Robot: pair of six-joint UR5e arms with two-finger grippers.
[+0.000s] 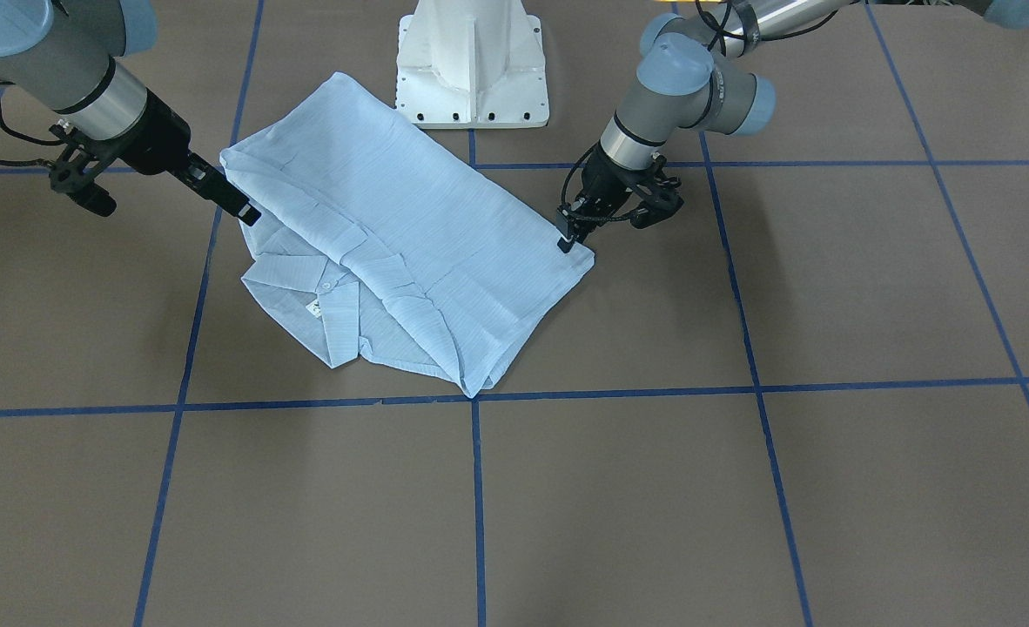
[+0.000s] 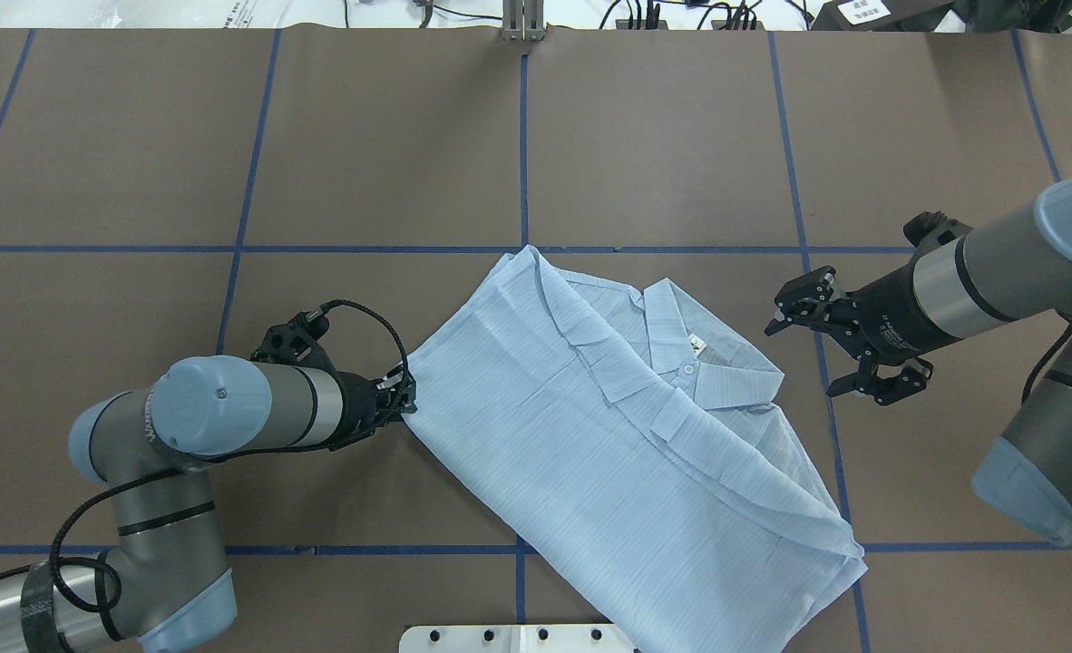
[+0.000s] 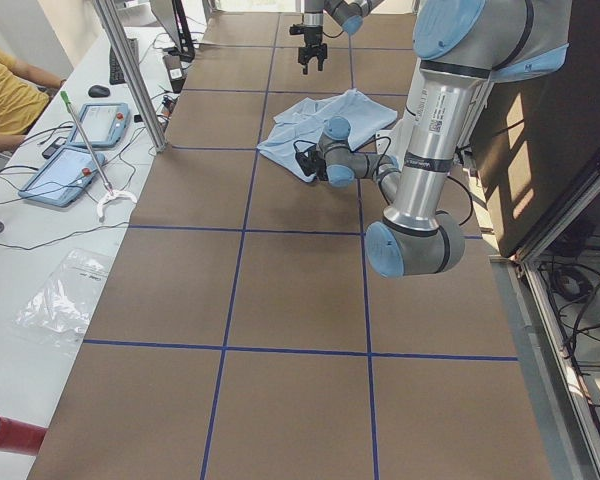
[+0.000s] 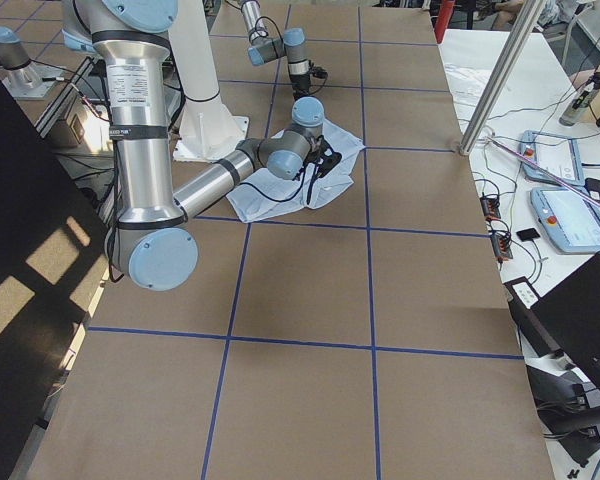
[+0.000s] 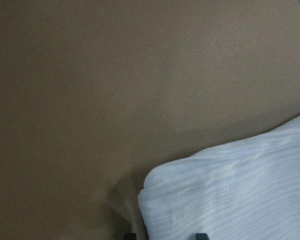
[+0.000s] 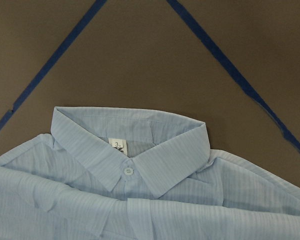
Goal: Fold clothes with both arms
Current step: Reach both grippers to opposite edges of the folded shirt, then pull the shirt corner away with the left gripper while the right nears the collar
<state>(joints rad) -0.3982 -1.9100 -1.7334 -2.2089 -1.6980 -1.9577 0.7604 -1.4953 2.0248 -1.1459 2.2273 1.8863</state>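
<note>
The pale-blue striped shirt (image 1: 419, 235) lies folded in a flat oblong on the brown table (image 2: 137, 145). Its collar (image 2: 681, 349) and neck label (image 6: 118, 146) face up, and a sleeve is folded across the front. My left gripper (image 2: 406, 394) is low at the shirt's corner nearest the left arm. Its fingertips (image 5: 200, 235) sit close on either side of that corner (image 5: 190, 190), closing on it. My right gripper (image 2: 808, 352) is open and empty. It hovers beside the collar end, apart from the cloth, and looks down on the collar (image 6: 140, 150).
The white pedestal base (image 1: 471, 70) stands just behind the shirt. Blue tape lines (image 2: 523, 136) mark a grid on the table. A side bench with tablets (image 3: 80, 125), a metal post (image 3: 130, 70) and a seated person (image 3: 5, 95) lie beyond the table's far edge.
</note>
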